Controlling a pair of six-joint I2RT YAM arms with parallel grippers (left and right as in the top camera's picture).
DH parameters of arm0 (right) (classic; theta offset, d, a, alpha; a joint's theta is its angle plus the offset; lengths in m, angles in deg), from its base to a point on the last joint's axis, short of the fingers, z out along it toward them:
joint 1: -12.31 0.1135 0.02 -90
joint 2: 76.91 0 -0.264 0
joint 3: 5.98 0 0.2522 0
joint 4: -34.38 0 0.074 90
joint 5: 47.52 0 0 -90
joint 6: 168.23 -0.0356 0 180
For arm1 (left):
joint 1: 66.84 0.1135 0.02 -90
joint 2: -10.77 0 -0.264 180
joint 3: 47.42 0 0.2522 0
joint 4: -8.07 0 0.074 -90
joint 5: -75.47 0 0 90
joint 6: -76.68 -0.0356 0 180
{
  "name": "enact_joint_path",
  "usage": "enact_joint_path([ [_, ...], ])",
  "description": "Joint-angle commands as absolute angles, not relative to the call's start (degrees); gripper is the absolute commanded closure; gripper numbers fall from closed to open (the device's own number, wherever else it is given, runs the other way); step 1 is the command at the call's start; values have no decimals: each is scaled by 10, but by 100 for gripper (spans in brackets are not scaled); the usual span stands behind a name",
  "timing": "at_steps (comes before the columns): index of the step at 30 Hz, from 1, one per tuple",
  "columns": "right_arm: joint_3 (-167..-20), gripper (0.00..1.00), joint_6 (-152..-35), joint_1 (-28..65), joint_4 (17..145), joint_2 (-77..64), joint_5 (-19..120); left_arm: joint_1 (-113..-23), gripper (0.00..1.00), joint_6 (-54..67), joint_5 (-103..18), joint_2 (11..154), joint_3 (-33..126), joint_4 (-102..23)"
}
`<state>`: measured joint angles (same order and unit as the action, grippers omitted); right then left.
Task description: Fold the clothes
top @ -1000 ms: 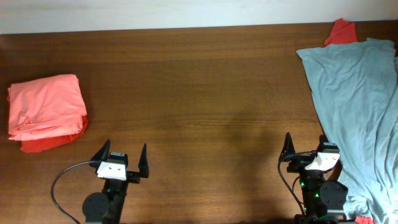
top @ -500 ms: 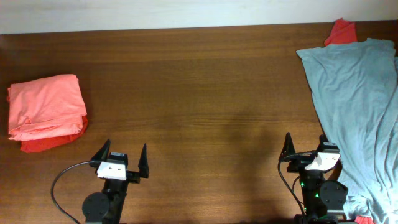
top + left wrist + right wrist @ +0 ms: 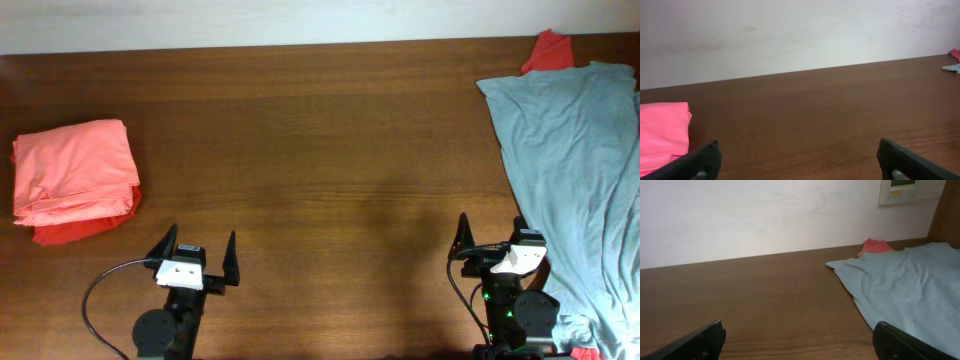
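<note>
Two arms stood at the near edge of the table [image 3: 320,140], one to each side. The left gripper [image 3: 201,238] hung spread wide with nothing between its two fingers, and the right gripper [image 3: 492,232] was parted just as wide and as bare, one finger clear of the cloth and the other just beside the hem of the grey-blue shirt [image 3: 570,150]. I counted one such shirt, lying unfolded and rumpled over the right end of the table and running off its right side. At the far left, well apart from it, lay one salmon-pink shirt [image 3: 75,170], folded into a neat square, with a strip of red cloth [image 3: 62,233] showing from under its near edge. A second bit of red [image 3: 548,50] peeked out past the far corner of the grey-blue shirt; I could not tell whether the two reds were separate garments. No print showed on any of them.
</note>
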<state>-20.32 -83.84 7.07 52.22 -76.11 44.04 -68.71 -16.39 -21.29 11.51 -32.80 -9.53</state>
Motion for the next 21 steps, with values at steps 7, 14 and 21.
enact_joint_path([
  [7, -201, 1, -836, 67, 525, -764, 446, -690, 1, -173, -207, 111, -331, -97],
  [14, -201, 1, -836, 67, 525, -764, 446, -690, 1, -173, -207, 111, -331, -97],
  [21, -201, 1, -836, 67, 525, -764, 446, -690, 1, -173, -207, 111, -331, -97],
])
